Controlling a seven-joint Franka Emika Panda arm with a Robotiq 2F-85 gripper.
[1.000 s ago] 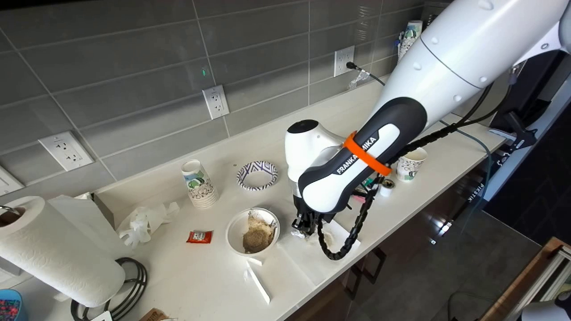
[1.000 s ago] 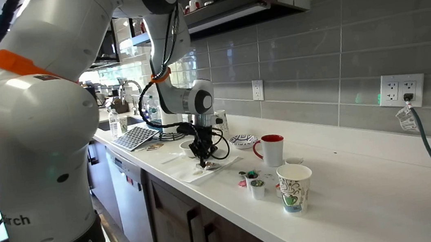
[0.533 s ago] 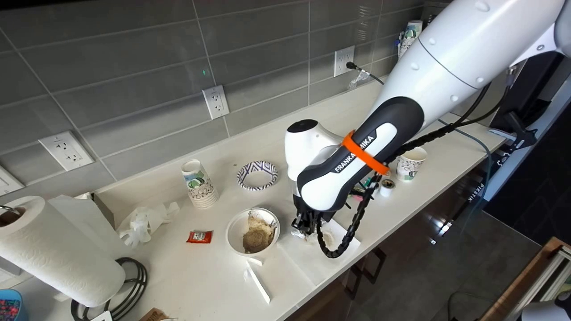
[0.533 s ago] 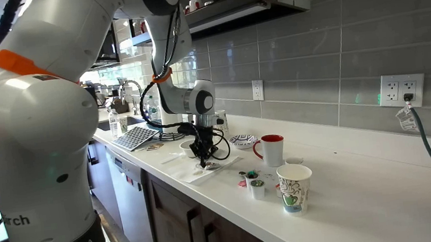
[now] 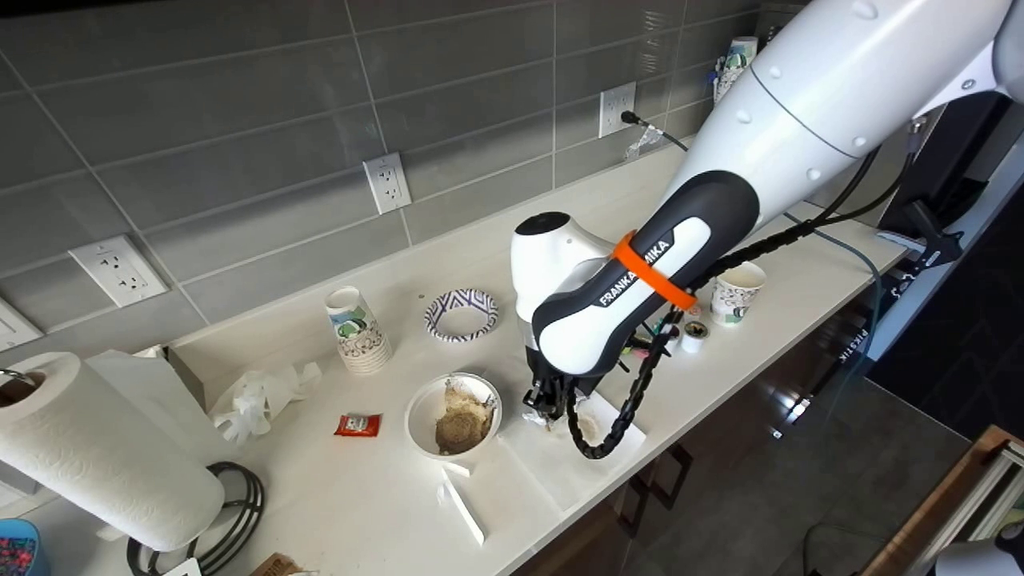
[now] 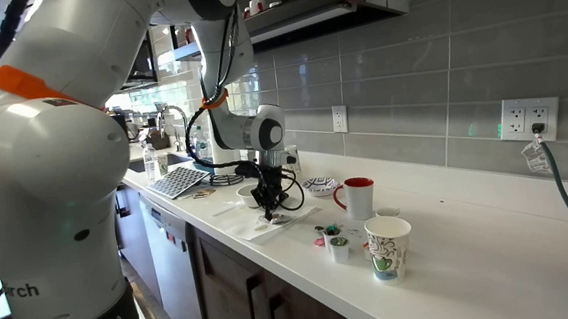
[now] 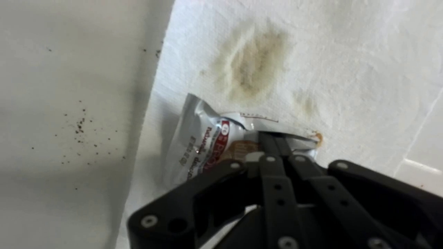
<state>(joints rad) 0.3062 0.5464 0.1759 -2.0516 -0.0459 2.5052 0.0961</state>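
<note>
Going left to right on the counter [image 5: 400,520] in an exterior view: the left end is pretty crowded, with a paper towel roll [image 5: 112,456] and a black cable coil [image 5: 254,500] right by it. Crumpled white plastic [image 5: 260,396] lies a bit further back. Then you get a decent stretch of room around a small red packet [image 5: 358,425], with a cup stack [image 5: 358,332] standing on the far side. Right of that, also far back, is a patterned bowl [image 5: 462,298]. Nearer there's a white bowl [image 5: 422,416] holding tan and brown powdery stuff, with thin white strips [image 5: 464,508] in front of it.

The paper sheet [image 7: 346,86] starts beside the white bowl and runs nearly to the near edge, so not much slack there. Past it on the right, a little white cup [image 5: 694,336] and a paper cup [image 5: 734,296] have a strip of counter between them and the near edge, and a white mug [image 6: 362,201] sits farther back.

As for the gripper [image 7: 276,143], its fingers are pressed together, basically no gap. The tips are down at the crumpled silver wrapper [image 7: 214,145], which lies on the paper sheet beside a brownish stain [image 7: 256,65]. Looks like contact, but I honestly can't tell if a fold is pinched in there.
</note>
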